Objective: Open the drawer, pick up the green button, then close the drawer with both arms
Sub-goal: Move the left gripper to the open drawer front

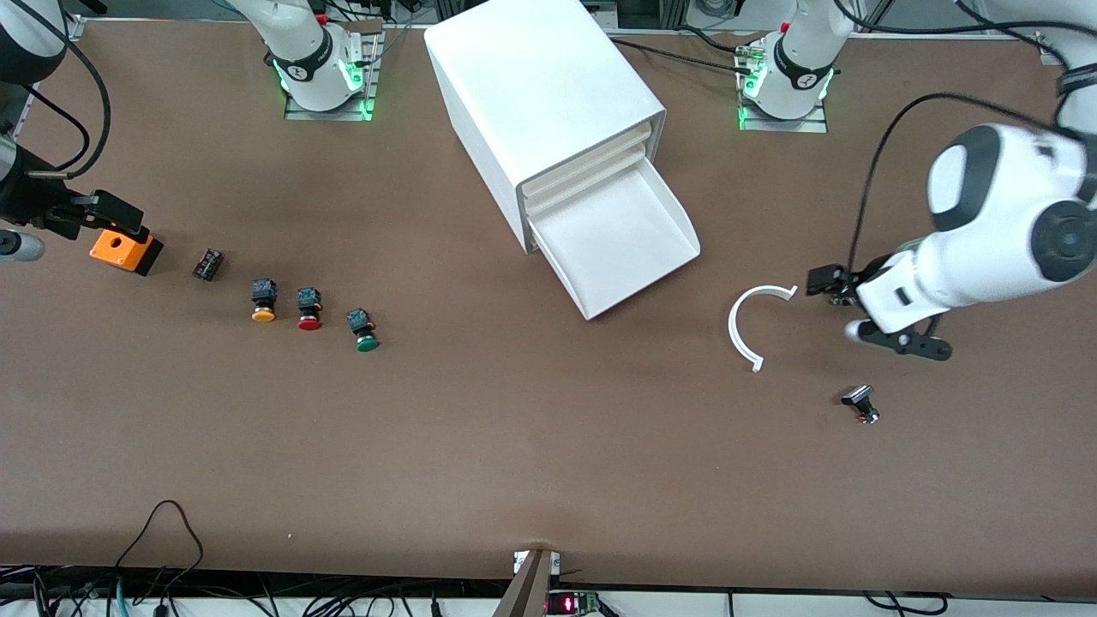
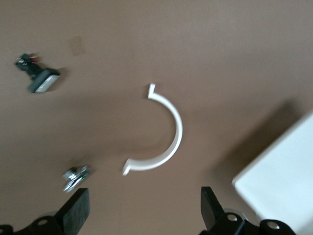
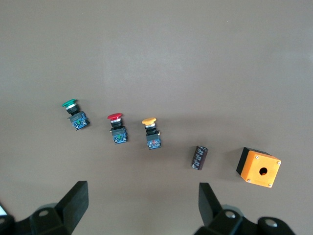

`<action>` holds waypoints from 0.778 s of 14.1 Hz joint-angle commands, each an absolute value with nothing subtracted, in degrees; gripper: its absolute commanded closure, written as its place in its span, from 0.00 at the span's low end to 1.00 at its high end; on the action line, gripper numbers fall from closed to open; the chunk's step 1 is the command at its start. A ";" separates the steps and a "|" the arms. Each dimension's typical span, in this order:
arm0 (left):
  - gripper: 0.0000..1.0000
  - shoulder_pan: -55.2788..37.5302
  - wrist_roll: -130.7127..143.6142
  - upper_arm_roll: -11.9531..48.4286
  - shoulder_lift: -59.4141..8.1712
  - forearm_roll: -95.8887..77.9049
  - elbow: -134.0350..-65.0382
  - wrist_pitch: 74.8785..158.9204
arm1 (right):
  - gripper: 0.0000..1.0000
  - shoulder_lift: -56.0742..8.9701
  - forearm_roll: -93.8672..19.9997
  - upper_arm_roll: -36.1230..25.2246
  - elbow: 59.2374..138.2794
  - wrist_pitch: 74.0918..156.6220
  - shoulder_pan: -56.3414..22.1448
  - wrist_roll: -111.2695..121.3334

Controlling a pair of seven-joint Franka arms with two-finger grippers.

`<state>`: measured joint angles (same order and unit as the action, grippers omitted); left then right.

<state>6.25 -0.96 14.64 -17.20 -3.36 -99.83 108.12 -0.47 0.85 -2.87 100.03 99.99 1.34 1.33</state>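
Observation:
The lowest drawer (image 1: 619, 244) of the white cabinet (image 1: 540, 94) is pulled out, and its tray shows nothing in it. The green-capped button (image 1: 366, 331) lies on the table toward the right arm's end; it also shows in the right wrist view (image 3: 74, 113). My right gripper (image 1: 110, 216) is open and empty (image 3: 142, 205), up over the table by an orange box (image 1: 126, 250). My left gripper (image 1: 904, 343) is open and empty (image 2: 144, 210), over the table beside a white curved strip (image 1: 747, 326). A corner of the drawer (image 2: 281, 183) shows in the left wrist view.
A yellow-capped button (image 1: 263, 302), a red-capped button (image 1: 309, 310) and a small black block (image 1: 207, 264) lie in a row between the orange box and the green button. A small black switch part (image 1: 860, 403) lies nearer the front camera than the left gripper.

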 commanded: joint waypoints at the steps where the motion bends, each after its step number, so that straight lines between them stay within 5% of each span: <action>1: 0.00 2.04 12.69 14.59 -15.73 -4.22 -106.94 117.56 | 0.00 -0.53 0.44 -2.81 99.76 99.75 1.41 2.11; 8: 0.00 -6.93 35.65 14.59 -21.87 -4.22 -117.85 143.23 | 0.00 -0.62 0.44 -2.90 99.76 100.28 1.49 2.02; 11: 0.00 -9.57 40.07 14.59 -23.90 -3.60 -119.09 145.99 | 0.00 -1.05 0.44 -2.90 99.76 100.37 1.50 1.93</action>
<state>-8.01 37.48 15.06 -23.44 -3.51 -118.61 144.95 -0.53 0.85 -2.90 100.03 100.12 1.35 1.33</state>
